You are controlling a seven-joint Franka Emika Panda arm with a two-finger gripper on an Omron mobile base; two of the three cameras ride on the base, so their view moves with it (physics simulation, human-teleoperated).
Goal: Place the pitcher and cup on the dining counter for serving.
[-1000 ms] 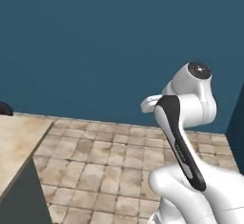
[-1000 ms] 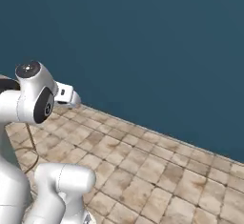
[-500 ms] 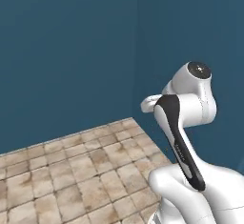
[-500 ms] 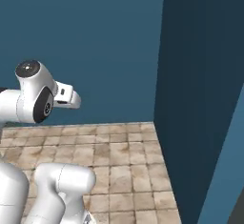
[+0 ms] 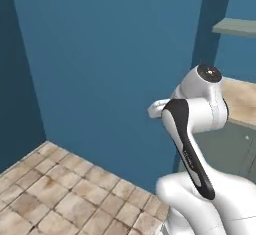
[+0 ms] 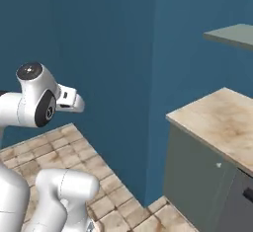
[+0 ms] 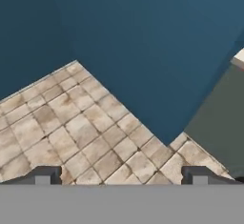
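Note:
My gripper (image 7: 121, 178) is open, its two dark fingertips (image 7: 44, 175) far apart with nothing between them. It points down at the tiled floor (image 7: 81, 132) in front of a blue wall. The arm is folded up high, and the hand (image 6: 68, 100) juts out beside the upper joint. The pitcher and the cup are out of view. A counter with a beige stone top (image 6: 222, 122) and grey-green fronts (image 6: 195, 176) stands to the right, against the wall. I cannot tell whether it is the dining counter.
Blue walls (image 5: 110, 54) meet in a corner close ahead. A grey-green shelf (image 6: 232, 34) hangs above the counter. Beige floor tiles (image 5: 55, 189) spread to the left. The counter's cabinet corner (image 7: 224, 123) comes in at the right of the hand view.
The whole picture has swung sideways, so the camera has moved with the base. The wall corner, the shelf and the counter have come in at the right. The arm keeps its folded pose.

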